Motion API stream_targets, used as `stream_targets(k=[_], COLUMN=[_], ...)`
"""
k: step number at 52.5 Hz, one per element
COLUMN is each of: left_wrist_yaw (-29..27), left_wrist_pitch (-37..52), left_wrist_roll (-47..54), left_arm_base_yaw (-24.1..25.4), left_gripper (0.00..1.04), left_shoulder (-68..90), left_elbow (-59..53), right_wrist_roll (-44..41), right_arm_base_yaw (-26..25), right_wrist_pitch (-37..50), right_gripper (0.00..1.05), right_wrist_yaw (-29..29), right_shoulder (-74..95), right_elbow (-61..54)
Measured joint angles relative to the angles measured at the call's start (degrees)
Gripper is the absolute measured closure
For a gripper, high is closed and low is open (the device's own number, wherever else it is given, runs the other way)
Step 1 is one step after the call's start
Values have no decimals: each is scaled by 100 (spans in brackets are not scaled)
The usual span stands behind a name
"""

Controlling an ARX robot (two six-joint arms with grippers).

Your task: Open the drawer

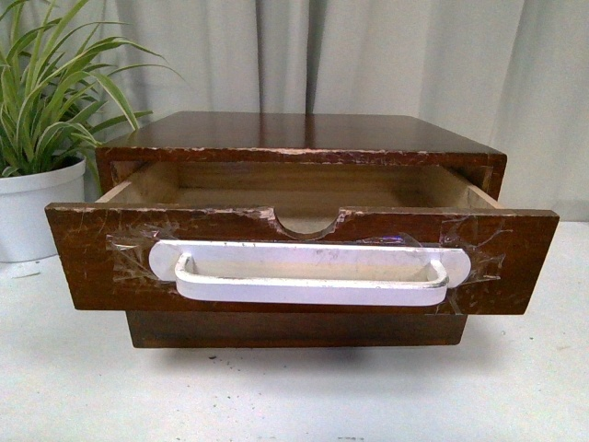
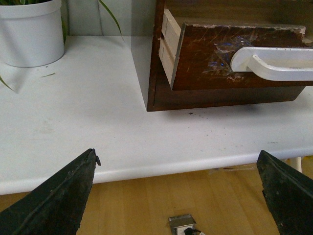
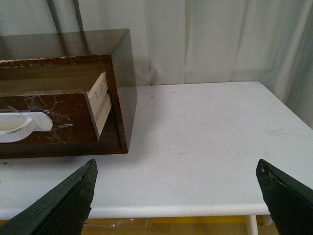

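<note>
The drawer (image 1: 83, 253) has a dark brown front with a half-round notch in its top edge and a long white taped-on handle (image 1: 308, 273). It stands pulled out of the dark wooden cabinet (image 1: 304, 133), and its pale wood interior (image 1: 304, 195) shows. The drawer also shows in the left wrist view (image 2: 205, 58) and the right wrist view (image 3: 44, 120). My left gripper (image 2: 178, 169) is open and empty, back over the table's front edge. My right gripper (image 3: 176, 178) is open and empty, also at the front edge, right of the cabinet. Neither arm shows in the front view.
A plant in a white pot (image 1: 32, 207) stands left of the cabinet on the white table (image 1: 294, 396). A plain lower drawer front (image 1: 294, 330) sits under the open drawer. Curtains hang behind. A small box (image 2: 182, 224) lies on the wooden floor below.
</note>
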Motion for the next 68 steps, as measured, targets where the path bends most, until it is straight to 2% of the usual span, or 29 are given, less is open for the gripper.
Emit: stream_targets(k=[3,6,11,14,15,18,25,26,55,57,68], left_wrist_yaw=[-568,-686,-496,76,201,271,334,339,334,337,337], left_wrist_pitch=[579,925,953,938,938,929,929,929,929,929,929], left_wrist_roll=[111,168,197,219,225,245,260,267,267,264,264], left_arm_base_yaw=[-76,-7,210,595,745,1027,1071,1073,1075,1075,1075], left_gripper=[17,29,44,53,56,69,101,100,101,99,65], left_shoulder=[-197,-389,-476,-540,-553,-577,-802,-813,-824,-824,-824], left_elbow=[-251,-404,-446,-492,-507,-538,-754,-754,-754,-754,-754], right_wrist_roll=[-63,-101,-140,-140,-146,-157,-160,-179,-179,-184,-184], right_arm_base_yaw=[120,302,927,1169,1191,1263,1268,1268,1268,1268,1268], right_wrist_pitch=[181,232,229,232,232,245,264,269,317,317,317], right_gripper=[18,30,46,55,57,71,101,104,104,99,67], right_wrist_yaw=[391,726,1475,1585,1580,1591,1628,1628,1628,1628,1628], right_shoulder=[-85,-192,-313,-365,-376,-431,-535,-549,-844,-844,-844], right_elbow=[-85,-201,-326,-387,-398,-468,-581,-597,-929,-929,-929])
